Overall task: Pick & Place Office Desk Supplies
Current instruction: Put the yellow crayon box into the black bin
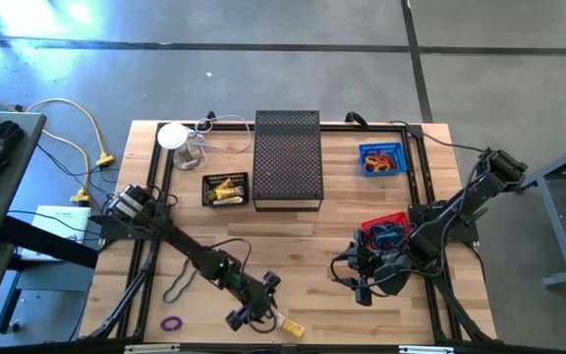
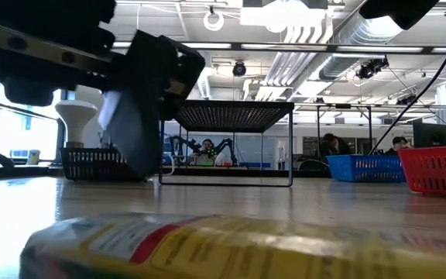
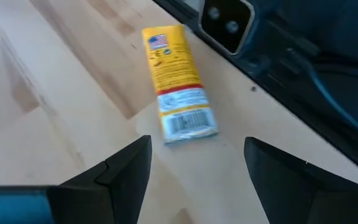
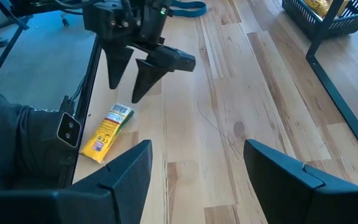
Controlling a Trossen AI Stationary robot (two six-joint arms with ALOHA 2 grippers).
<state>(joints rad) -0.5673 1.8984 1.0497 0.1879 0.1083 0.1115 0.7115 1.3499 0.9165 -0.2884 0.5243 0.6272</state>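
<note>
**Closing in on the yellow packet at the front edge**

Lying at the far left of the wooden table (image 1: 303, 231), near its front edge, are a small purple rubber-band loop (image 1: 171, 323) and, a little farther in, a large dark rubber-band loop (image 1: 178, 287), both untouched. Next along, the left gripper (image 1: 251, 313) hangs over the front edge with its two dark fingers spread wide and nothing between them. The small yellow rectangular packet with a white barcode end (image 3: 178, 84) lies flat on the wood just beside it, at the table's front rim. This looks like the approach step of a pick: the fingers are near the packet but not yet around it.

The next move probably calls for bringing the open fingers over the packet, straddling its narrow width, descending, then closing. It lies flat, so a low grasp seems needed.

Farther right, the right gripper (image 1: 364, 280) waits just in front of the red mesh basket (image 1: 385, 228), fingers apart and empty.
</note>
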